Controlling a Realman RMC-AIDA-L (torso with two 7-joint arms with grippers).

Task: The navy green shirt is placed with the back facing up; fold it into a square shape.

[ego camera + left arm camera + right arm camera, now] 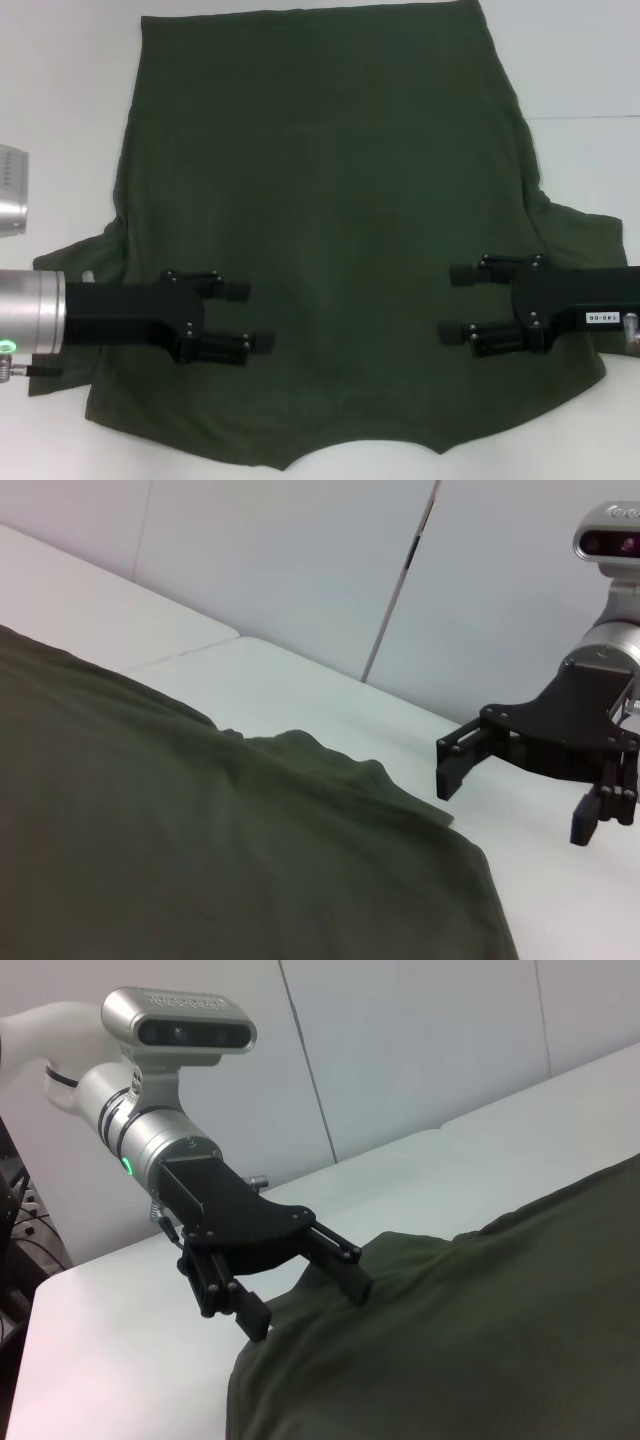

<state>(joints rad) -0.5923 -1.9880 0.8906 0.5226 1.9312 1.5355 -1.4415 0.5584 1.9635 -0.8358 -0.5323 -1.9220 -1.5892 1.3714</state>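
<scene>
Collar edge of the navy green shirt sits nearest, shirt spread flat on the table, back up. Left gripper & right gripper hover over its shoulder area w/ jaws apart, nothing held (sleeves flare outside each). Best: pinch both sides level, fold evenly toward far hem.

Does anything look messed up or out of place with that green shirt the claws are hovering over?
Nothing stands out. The navy green shirt lies spread on the white table, only lightly rumpled at the sleeves. The left claw and right claw are open above it.
</scene>
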